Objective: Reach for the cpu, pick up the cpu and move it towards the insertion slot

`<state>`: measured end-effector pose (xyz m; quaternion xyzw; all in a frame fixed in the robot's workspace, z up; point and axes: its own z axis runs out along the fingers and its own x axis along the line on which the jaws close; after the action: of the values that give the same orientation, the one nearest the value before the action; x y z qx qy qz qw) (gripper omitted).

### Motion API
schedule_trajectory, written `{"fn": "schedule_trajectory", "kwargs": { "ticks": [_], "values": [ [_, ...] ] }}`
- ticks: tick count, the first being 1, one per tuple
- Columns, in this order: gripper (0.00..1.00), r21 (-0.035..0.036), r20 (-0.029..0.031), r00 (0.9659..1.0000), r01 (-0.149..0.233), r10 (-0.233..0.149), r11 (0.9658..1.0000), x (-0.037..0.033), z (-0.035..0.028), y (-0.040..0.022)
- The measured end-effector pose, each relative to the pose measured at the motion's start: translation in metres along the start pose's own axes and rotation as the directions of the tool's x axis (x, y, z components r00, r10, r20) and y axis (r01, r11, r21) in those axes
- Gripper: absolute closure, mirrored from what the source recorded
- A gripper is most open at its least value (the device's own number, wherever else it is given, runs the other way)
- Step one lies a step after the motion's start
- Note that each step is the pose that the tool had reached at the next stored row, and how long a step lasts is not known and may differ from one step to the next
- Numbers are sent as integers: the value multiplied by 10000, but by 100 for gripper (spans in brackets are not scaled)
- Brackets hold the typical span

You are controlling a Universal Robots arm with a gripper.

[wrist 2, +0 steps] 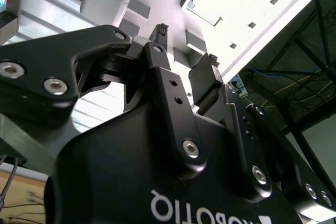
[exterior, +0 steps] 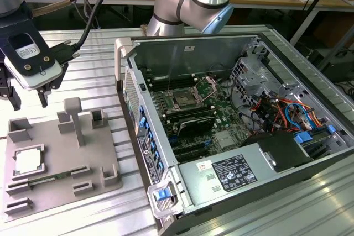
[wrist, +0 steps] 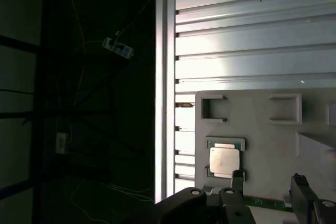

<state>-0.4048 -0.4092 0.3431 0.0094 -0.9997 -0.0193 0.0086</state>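
Print shows on four surfaces. In the exterior view a black label (exterior: 234,173) with white print and small symbols lies on the silver cover (exterior: 193,187) inside the computer case (exterior: 182,53), at about five o'clock from the insertion slot (exterior: 183,101), with a small white sticker (exterior: 205,165) at the label's ten o'clock. A pale label (exterior: 25,48) with dark marks sits on the wrist unit (exterior: 44,73) at that view's ten o'clock, and in the second wrist view white lettering (wrist 2: 210,211) runs upside down across the hand (wrist 2: 186,43)'s black body.
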Motion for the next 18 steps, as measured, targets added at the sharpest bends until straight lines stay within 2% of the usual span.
{"fn": "schedule_trajectory", "kwargs": {
  "ticks": [14, 15, 18],
  "values": [
    [55, 1, 0, 10000, 0, 0, 10000, -2, 124, -5],
    [55, 28, -2, 10000, 1, -1, 10000, -3, 138, -6],
    [55, 38, -1, 10000, 2, -2, 10000, -3, 164, -7]
  ]
}}
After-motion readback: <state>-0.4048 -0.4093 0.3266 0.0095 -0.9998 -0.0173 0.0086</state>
